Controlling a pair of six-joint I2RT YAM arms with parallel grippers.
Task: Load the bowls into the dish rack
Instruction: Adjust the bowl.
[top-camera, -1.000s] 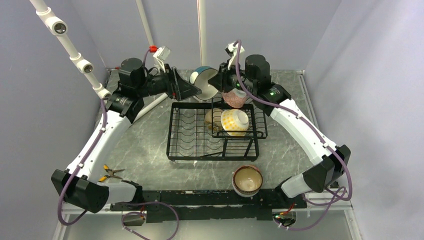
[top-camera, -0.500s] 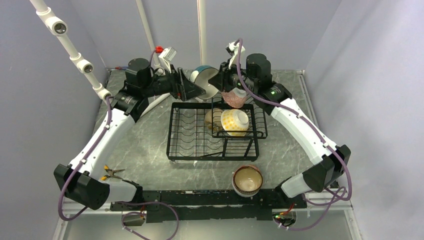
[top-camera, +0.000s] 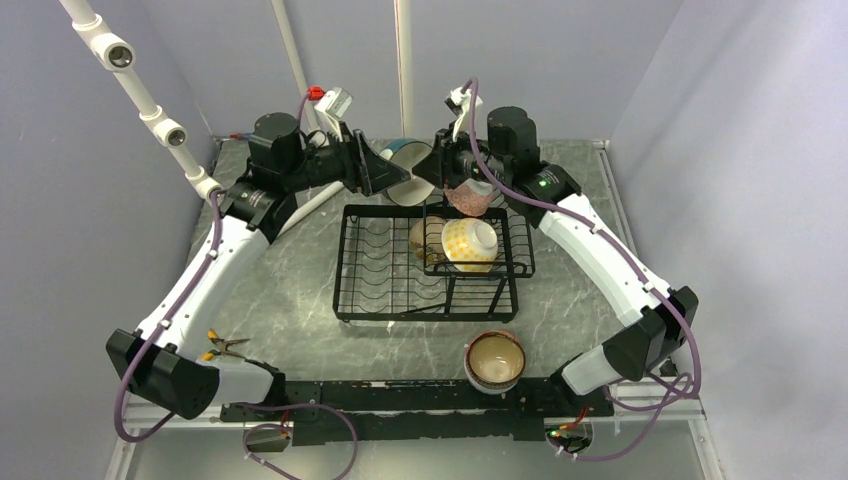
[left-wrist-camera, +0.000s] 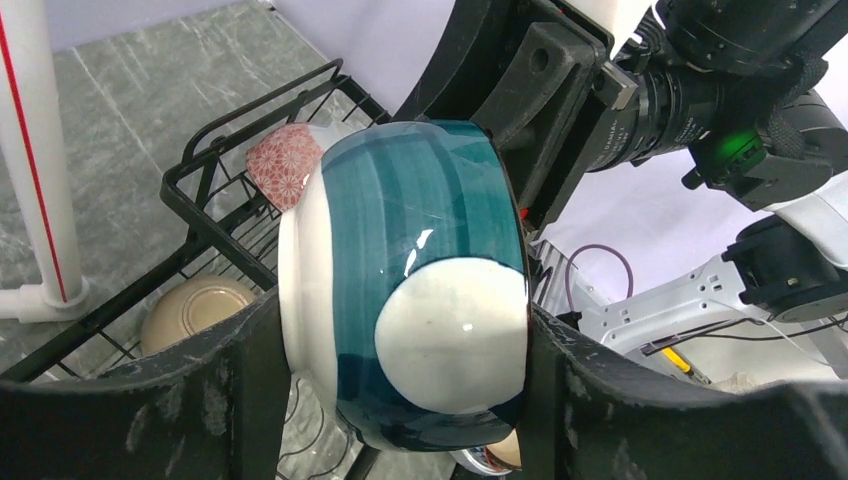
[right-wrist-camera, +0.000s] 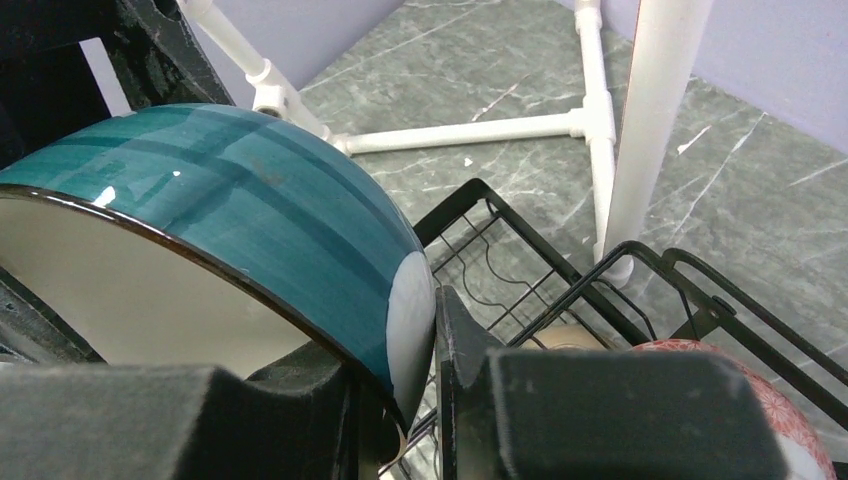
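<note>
While both arms reach to the far edge of the dish rack (top-camera: 341, 262), they meet on one teal-and-white bowl (left-wrist-camera: 420, 260), which hangs in the air above the rack's far rim, tipped on its side. The right gripper (top-camera: 437, 172) is clenched on the bowl's rim, with the wall pinched between its two fingers and the white inside facing the right wrist camera. The left gripper (top-camera: 388, 172) comes from the other side and spans the bowl's outside. In its wrist view, the black fingers (left-wrist-camera: 250, 380) lie against the two flanks with a white painted spot between them, so it is grasping the bowl too.

A pink-patterned bowl (top-camera: 466, 198) sits just below the right wrist at the far end of the raised basket (top-camera: 528, 250). A yellow-dotted bowl (top-camera: 468, 243) lies on its side in the same basket. A cream bowl (top-camera: 420, 238) lies in the lower tray just beside the basket. A brown-rimmed bowl (top-camera: 494, 360) stands upright on the grey table (top-camera: 290, 290) near the arm bases, well apart from the rack, apparently stacked on another bowl. Yellow-handled pliers (top-camera: 222, 346) lie by the left arm's base
</note>
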